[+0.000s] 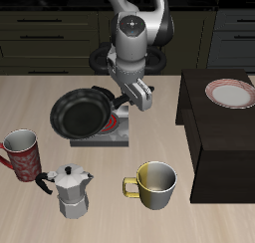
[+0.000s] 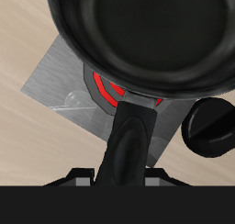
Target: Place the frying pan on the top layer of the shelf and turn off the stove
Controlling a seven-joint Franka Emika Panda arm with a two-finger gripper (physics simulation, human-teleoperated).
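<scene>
The black frying pan [image 1: 82, 110] hangs tilted just above the stove [image 1: 108, 135], held by its long handle. My gripper [image 1: 134, 96] is shut on the end of that handle. In the wrist view the pan [image 2: 138, 35] fills most of the frame, and its handle [image 2: 128, 140] runs back into my gripper [image 2: 119, 180]. Beneath it lie the grey stove plate [image 2: 60, 81], a glowing red coil [image 2: 108, 95] and the black knob [image 2: 213, 127]. The dark shelf [image 1: 214, 137] stands beside the stove, its flat top higher than the pan.
A pink-rimmed plate [image 1: 231, 93] lies on the shelf top toward the back. A red mug [image 1: 22, 152], a metal moka pot [image 1: 70, 190] and a yellow-beige mug [image 1: 154, 184] stand near the table's front edge. Kitchen drawers are behind the robot.
</scene>
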